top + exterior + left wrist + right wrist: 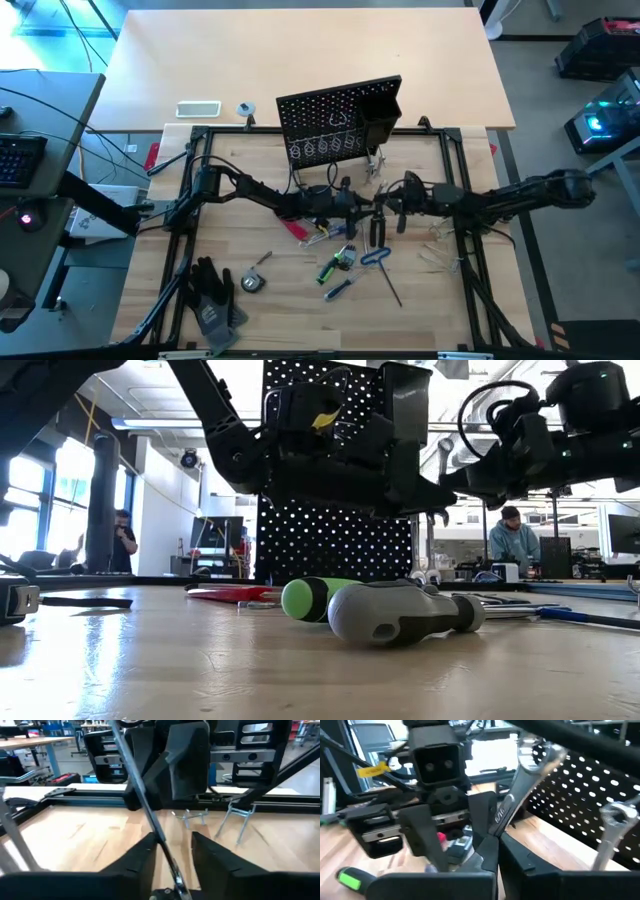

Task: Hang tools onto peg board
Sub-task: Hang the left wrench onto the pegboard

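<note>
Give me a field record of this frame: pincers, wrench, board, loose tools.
right pincer: shut on a silver wrench, in front of the peg board
left pincer: fingers apart around a thin metal shaft, facing the right pincer mid-table
wrench pose: tilted, open end up, off the table
second wrench: near the board, how it is held unclear
loose tools: green-handled screwdriver and grey-handled screwdriver lying on the table
gloves: near front-left corner
</note>
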Robot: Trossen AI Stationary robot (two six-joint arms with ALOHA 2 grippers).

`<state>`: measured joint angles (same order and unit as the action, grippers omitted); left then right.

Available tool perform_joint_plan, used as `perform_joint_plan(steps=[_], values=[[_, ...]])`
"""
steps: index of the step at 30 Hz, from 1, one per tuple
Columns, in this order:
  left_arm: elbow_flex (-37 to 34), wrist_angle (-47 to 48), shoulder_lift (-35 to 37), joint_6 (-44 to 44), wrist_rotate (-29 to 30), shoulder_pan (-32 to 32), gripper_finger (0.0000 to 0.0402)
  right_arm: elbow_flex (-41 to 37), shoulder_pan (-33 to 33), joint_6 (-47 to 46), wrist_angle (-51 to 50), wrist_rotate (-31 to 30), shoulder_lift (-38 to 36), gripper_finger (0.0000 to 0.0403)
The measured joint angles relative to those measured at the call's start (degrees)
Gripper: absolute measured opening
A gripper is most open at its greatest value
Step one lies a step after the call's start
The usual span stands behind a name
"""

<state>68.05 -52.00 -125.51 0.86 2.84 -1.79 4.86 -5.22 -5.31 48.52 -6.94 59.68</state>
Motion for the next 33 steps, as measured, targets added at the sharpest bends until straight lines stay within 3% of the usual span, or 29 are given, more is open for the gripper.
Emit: perform_joint_plan(steps=[6, 11, 33], values=[[0.00, 3.14, 0.00, -0.17, 0.47, -0.62, 0.0171, 0.00, -7.46, -0.21, -3.34, 8.34, 0.00, 0.0000], [0.00, 5.83, 0.00, -0.66, 1.12, -0.94, 0.0185, 0.00, -12.11, -0.21, -3.87, 13.57, 0.00, 0.0000], [2.52, 8.15, 0.11, -0.30, 0.38, -3.13, 0.0109, 0.00, -13.13, -3.25, -5.34, 17.09, 0.00, 0.0000]])
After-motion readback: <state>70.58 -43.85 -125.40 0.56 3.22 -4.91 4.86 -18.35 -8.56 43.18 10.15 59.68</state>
